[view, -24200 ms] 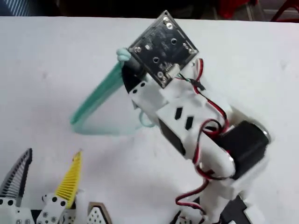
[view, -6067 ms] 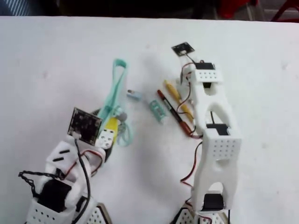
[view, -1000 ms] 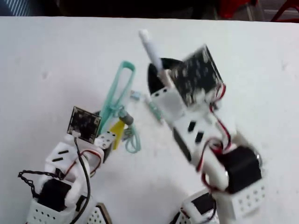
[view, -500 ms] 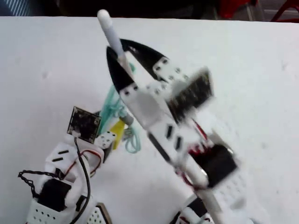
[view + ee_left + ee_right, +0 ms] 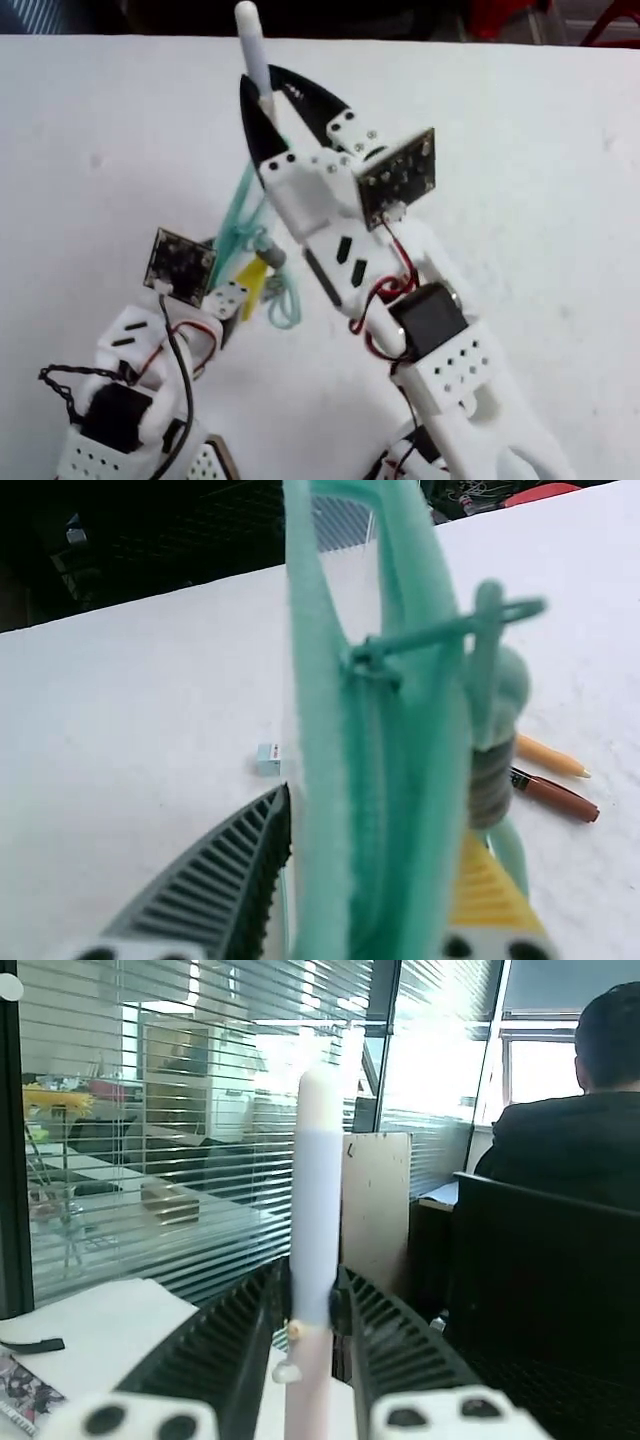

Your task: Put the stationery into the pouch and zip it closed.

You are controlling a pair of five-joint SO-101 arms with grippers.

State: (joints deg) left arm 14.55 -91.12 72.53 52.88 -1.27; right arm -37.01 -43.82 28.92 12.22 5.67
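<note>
the white table (image 5: 520, 150) carries both arms. the right gripper (image 5: 258, 78) is lifted above it, over the far end of the teal pouch (image 5: 240, 215), jaws clamped on an upright white pen (image 5: 252, 50). the left gripper (image 5: 252, 272) pinches the pouch's near end, standing it on edge. an orange pencil (image 5: 550, 758) and a red pen (image 5: 555, 793) lie side by side on the table, with a small eraser (image 5: 267, 759) apart from them.

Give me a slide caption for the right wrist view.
Right gripper shut on a white pen, held upright before window blinds.
</note>
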